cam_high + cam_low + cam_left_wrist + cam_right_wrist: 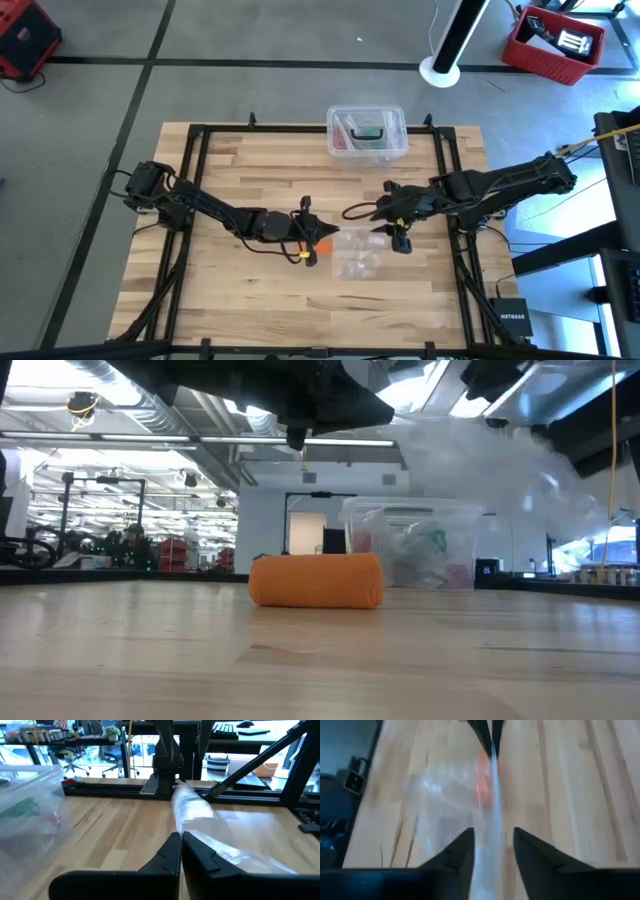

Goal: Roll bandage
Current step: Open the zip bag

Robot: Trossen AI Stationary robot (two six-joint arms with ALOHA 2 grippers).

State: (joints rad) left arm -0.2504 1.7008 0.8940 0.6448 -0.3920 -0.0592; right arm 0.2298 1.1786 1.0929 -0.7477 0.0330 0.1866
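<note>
The rolled bandage (316,581) lies on the worktop (300,660), whole in the low view, half hidden from above; the left hand (181,851) pinches clear plastic wrap (200,820); the right hand (493,851) stands parted around it; the clear box (367,133) sits behind.

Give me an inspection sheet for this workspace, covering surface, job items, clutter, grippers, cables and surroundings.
Surface: wooden table, black frame around it.
Job's things: orange bandage rolled into a cylinder, lying on the table.
Clutter: clear plastic wrapper mid-table; clear plastic box at the far edge.
Grippers: left gripper shut on the wrapper's edge; right gripper open, wrapper film between its fingers.
Cables: black cable looping off the right arm; yellow one at right.
Surroundings: red crate and white post base on the floor.
</note>
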